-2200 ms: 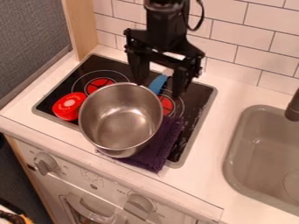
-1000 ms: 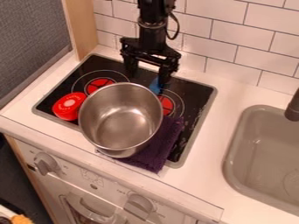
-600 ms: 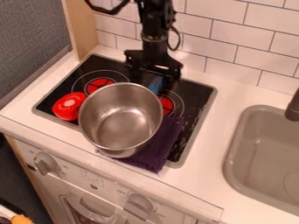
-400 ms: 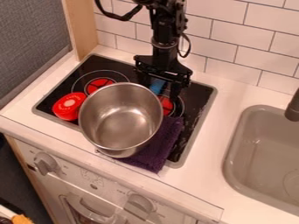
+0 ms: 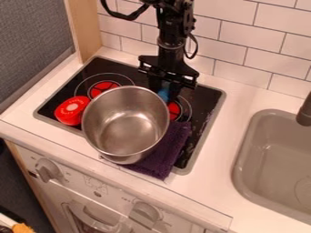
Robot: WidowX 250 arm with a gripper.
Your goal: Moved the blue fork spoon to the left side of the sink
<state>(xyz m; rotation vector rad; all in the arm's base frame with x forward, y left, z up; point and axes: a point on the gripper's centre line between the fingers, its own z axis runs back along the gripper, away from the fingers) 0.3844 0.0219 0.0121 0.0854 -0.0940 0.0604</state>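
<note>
The claw [image 5: 164, 94] hung over the back of the stove [image 5: 205, 94], right at the blue fork spoon [image 5: 164, 91]; whether it was spread or pinching, I couldn't tell. The utensil showed just behind the steel pot [image 5: 126, 125], well apart from the sink [image 5: 238, 159]. It was likely light, stiff and slick, best gripped squarely across its handle.

White tiled wall [image 5: 243, 41] with dark joints: far side. Grey fabric panel [image 5: 30, 41]: far left, beside a wooden post [image 5: 83, 32]. White countertop [image 5: 234, 100] surrounds the black stovetop [image 5: 209, 98]. Dark floor [image 5: 21, 191]: near left.
</note>
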